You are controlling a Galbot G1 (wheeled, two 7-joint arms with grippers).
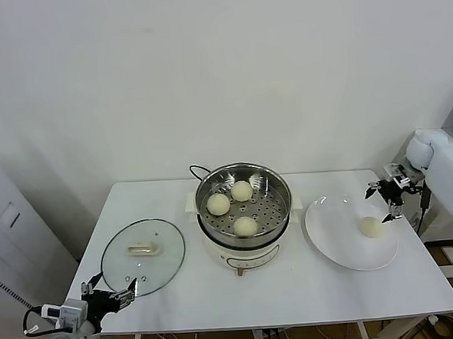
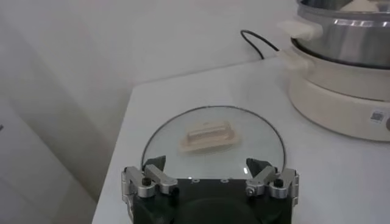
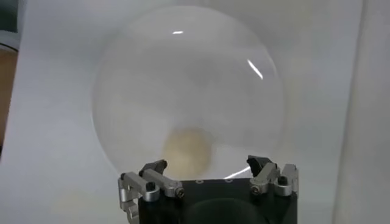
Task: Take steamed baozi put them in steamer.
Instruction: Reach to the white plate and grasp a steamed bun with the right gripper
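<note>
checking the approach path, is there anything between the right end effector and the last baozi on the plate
Nothing. In the head view the open right end effector hangs just over the baozi on the white plate, with only air between; the right wrist view agrees.

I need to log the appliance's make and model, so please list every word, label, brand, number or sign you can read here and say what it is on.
No text can be read in any view.
Steamer: a small square sticker on the cream base, possibly a code, too small and blurred to read.
Steamer front: faint marks by the control knob, too small to read.
Glass lid, plate, baozi: no markings visible.
</note>
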